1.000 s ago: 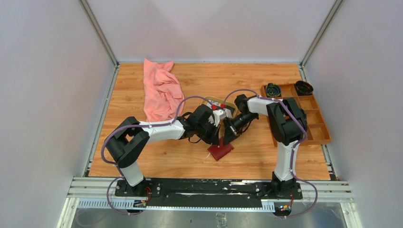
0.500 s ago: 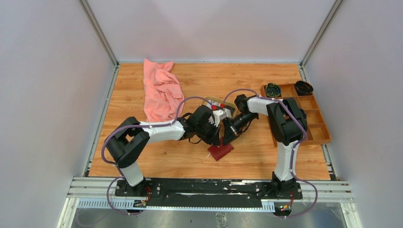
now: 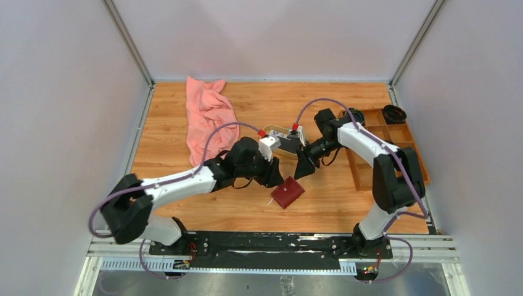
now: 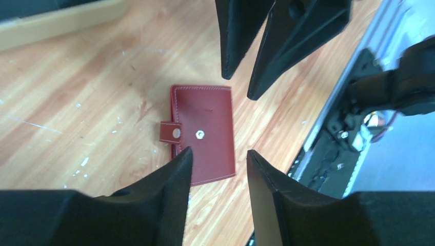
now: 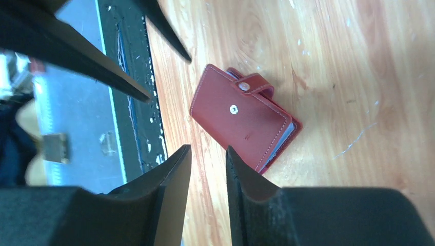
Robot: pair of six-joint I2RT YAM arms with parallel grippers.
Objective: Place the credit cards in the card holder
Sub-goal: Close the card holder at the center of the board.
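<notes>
We judge the loading step not to have begun yet. The card holder (image 3: pixel 288 192) lies folded shut on the wooden table (image 3: pixel 345 209), and no loose card shows near it.

In the right wrist view something pale peeps between its covers at the lower right. It may be its inner sleeves (image 5: pixel 283 142), though we cannot tell for sure. The strap (image 4: pixel 169 132) sits beside the stud (image 4: pixel 199 134) on the cover, not pressed onto it.

The left pincer (image 3: pixel 275 180) and the right pincer (image 3: pixel 303 171) both hang above the holder, jaws apart, with nothing between them. In the overhead view the holder sits just below centre, under and between the two pincers, touching neither.

We think the next move is to take hold of the holder and open it. That calls for a careful descent onto a thin cover.
</notes>
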